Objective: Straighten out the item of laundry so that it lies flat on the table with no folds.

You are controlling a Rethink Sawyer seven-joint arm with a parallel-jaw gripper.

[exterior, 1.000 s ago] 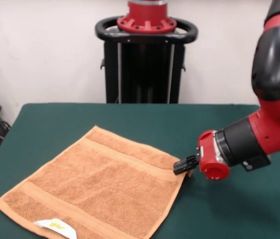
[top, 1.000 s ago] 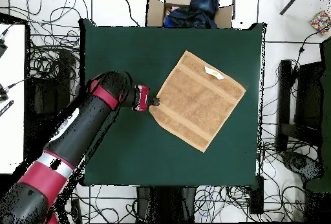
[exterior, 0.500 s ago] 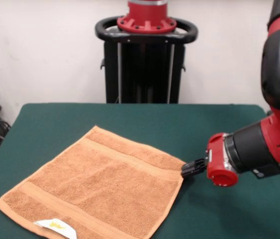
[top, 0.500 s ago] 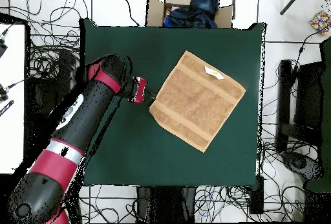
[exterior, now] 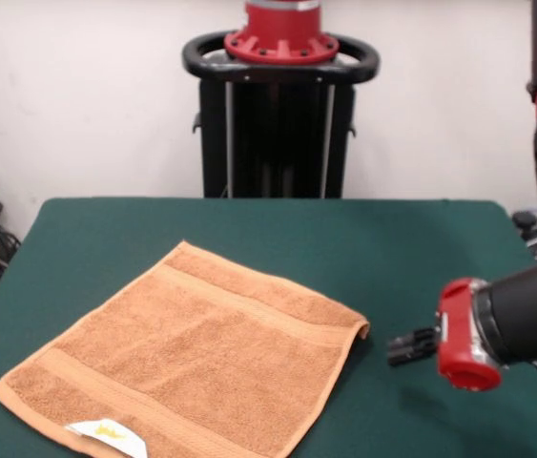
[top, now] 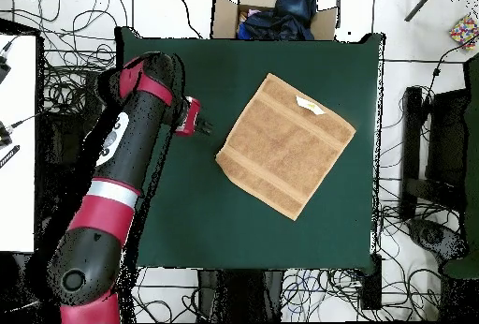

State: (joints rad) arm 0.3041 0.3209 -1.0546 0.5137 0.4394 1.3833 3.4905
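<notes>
My gripper (exterior: 403, 347) now hangs low over bare green table (exterior: 411, 239), clear of the towel (exterior: 192, 358), with a gap of felt between its black tips and the nearest corner. A second ago those tips were right at that corner; half a second ago they were just off it. So I have drawn back sideways. I cannot tell from either view whether my gripper is spread or pressed together; it carries nothing.

The towel lies toward one side of the table, turned like a diamond to the table's edges. From above it reads as a clean, near-square sheet (top: 285, 144) with both woven bands straight and the white tag (exterior: 106, 434) showing at one edge. I see no folded-over flap. The corner I left curls up very slightly in the front view.

My judgement: the straightening is essentially done, and my retreat fits that. Only that small lifted corner might want a press.
</notes>
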